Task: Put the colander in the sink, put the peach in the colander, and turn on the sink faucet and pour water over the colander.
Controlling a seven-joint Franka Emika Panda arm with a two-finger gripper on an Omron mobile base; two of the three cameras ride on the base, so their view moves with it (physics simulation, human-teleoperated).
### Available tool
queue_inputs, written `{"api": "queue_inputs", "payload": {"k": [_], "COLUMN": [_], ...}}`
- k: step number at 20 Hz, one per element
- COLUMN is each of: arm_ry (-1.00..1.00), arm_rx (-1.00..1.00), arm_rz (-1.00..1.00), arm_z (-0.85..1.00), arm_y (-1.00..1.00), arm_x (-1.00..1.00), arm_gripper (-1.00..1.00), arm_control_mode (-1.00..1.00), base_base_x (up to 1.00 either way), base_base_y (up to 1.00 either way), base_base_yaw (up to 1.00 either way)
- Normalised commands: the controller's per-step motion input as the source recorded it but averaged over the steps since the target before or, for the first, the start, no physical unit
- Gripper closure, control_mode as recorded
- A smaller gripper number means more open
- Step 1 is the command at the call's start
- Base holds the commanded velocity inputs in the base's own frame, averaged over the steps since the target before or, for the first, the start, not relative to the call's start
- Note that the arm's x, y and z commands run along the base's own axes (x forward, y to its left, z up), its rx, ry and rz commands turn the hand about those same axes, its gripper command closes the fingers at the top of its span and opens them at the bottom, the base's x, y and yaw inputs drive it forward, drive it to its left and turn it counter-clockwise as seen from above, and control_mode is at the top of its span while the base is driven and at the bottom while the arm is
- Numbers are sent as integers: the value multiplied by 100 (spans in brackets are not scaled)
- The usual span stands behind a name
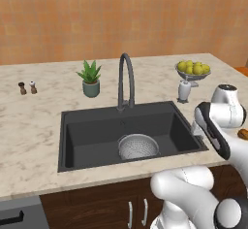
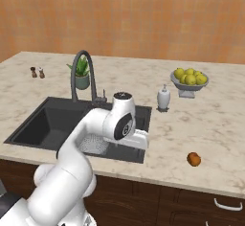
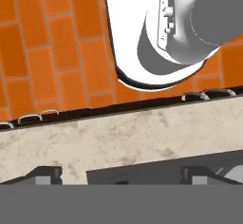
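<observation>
Below my hand, my gripper (image 3: 121, 174) hangs with jaws spread wide and nothing between them, over the counter (image 2: 210, 124) edge beside the sink (image 1: 87, 140). Nearby on the counter to my right lies the peach (image 2: 194, 159). Inside the sink sits the colander (image 1: 138, 147). Behind the sink rises the faucet (image 1: 125, 80).
</observation>
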Motion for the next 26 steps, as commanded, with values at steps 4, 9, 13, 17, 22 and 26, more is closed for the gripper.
{"api": "queue_inputs", "payload": {"k": [4,9,13,17,22,26], "arm_ry": [25,22,4,-7,-8,-6], "arm_rx": [-4,0,5,6,2,0], "arm_rz": [0,-1,-1,0,0,0], "arm_z": [14,1,0,-6,-18,-22], "arm_y": [-100,-100,-89,-54,-47,-27], "arm_x": [-16,-13,0,0,0,9], "arm_gripper": [-100,-100,-100,-100,-100,-100], "arm_control_mode": [-100,-100,-100,-100,-100,-100], "base_base_x": [0,0,0,0,0,0], "base_base_y": [0,0,0,0,0,0], "base_base_yaw": [0,0,0,0,0,0]}}
